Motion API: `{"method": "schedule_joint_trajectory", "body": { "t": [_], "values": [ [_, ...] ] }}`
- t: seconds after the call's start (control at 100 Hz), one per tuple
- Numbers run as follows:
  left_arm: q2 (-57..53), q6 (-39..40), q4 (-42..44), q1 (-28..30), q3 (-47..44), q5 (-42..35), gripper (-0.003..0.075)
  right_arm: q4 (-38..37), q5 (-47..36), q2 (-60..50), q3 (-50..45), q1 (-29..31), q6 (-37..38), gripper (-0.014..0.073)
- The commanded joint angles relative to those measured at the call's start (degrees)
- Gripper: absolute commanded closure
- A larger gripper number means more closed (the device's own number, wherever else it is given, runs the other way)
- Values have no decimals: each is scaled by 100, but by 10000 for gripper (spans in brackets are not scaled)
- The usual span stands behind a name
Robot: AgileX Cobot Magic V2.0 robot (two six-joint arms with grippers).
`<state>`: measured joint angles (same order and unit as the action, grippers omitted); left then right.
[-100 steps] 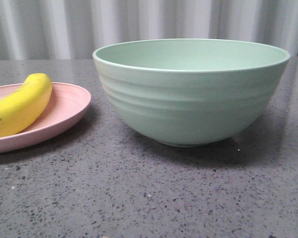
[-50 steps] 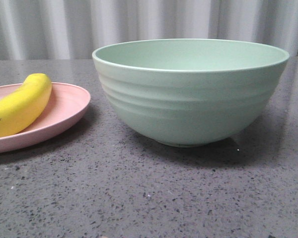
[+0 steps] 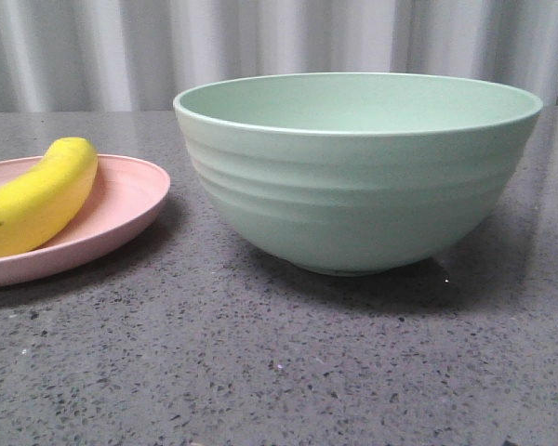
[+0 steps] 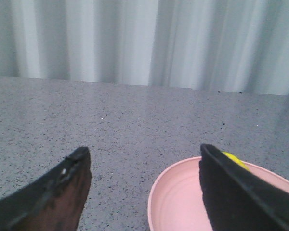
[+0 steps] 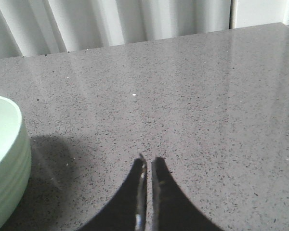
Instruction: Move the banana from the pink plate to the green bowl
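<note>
The yellow banana (image 3: 39,195) lies on the pink plate (image 3: 130,200) at the left of the front view. The mint-green bowl (image 3: 358,177) stands to its right, empty as far as I see. No gripper shows in the front view. In the left wrist view my left gripper (image 4: 143,159) is open, just above the table by the pink plate (image 4: 178,197); a bit of the banana (image 4: 233,160) peeks from behind one finger. In the right wrist view my right gripper (image 5: 148,161) is shut and empty over bare table, beside the bowl (image 5: 5,159).
A grey speckled tabletop (image 3: 279,372) carries everything. A pale pleated curtain (image 3: 279,46) hangs behind the table's far edge.
</note>
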<state>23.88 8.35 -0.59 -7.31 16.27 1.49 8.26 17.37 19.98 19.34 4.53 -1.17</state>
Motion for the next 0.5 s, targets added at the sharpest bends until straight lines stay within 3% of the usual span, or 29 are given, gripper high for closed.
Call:
{"method": "schedule_joint_trajectory", "body": {
  "t": [0.0,0.49],
  "values": [
    [355,44,-51,-167,542,38,290,20,-459,91,209,30,-35,665],
    [2516,-158,-53,-1782,2047,2205,298,20,-448,91,209,30,-35,665]
  ]
}}
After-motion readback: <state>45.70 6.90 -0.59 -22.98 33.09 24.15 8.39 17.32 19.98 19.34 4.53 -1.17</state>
